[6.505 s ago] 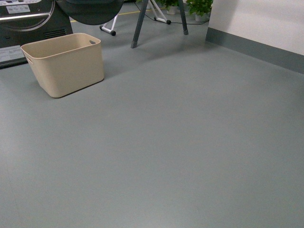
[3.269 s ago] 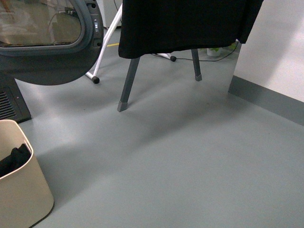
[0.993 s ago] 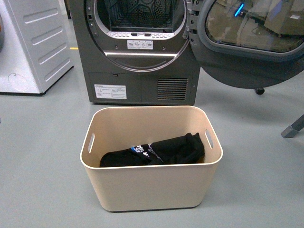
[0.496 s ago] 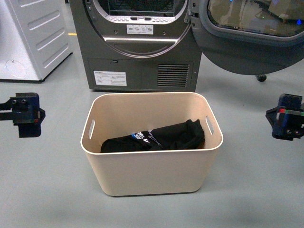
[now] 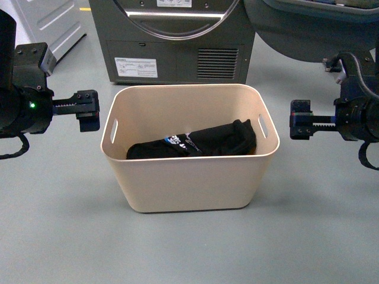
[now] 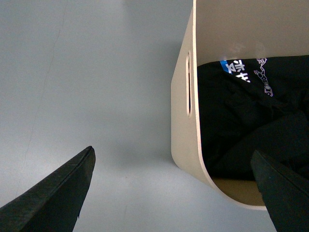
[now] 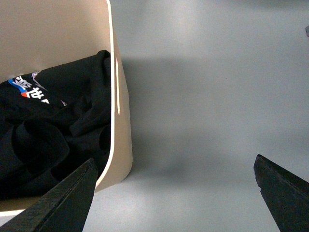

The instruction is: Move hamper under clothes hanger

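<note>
The left pincer and the right pincer both gape unclenched, gripping nothing, 1 just outside each short side of the large beige plastic hamper. The dark grey metal dryer stands just behind the hamper; the clothes hanger is out of view. If 1 pincer misses its slot handle, the hamper would likely tilt or skew. Count: 2 pincers, 1 hamper, 2 slot handles, 1 black clothing bundle, 1 dryer.

Left gripper and right gripper now closer beside the hamper
</note>
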Motion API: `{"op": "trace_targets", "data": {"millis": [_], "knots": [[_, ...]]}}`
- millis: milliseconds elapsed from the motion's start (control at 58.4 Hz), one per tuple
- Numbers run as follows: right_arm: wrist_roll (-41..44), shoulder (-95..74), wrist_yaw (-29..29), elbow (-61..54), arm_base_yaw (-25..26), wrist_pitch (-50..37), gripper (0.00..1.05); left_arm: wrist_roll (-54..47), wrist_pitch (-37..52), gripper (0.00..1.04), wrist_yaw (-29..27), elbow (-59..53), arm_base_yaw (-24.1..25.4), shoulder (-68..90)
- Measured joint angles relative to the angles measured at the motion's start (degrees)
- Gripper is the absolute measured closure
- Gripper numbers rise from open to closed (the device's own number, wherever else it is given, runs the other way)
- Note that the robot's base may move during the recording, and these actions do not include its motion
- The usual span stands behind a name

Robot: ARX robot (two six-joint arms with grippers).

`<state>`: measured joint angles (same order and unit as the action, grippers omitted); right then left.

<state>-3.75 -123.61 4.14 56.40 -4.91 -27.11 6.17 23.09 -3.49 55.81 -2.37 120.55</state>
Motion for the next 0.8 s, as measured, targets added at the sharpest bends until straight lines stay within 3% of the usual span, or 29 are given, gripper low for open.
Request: {"op": "trace_targets", "data": {"millis": [805], "knots": [[0.8,-13.4,0.6,21.1,-4.2,10.9,0.07,1.7,-6.2,0.07,-0.8,15.2,-0.3,11.5]]}}
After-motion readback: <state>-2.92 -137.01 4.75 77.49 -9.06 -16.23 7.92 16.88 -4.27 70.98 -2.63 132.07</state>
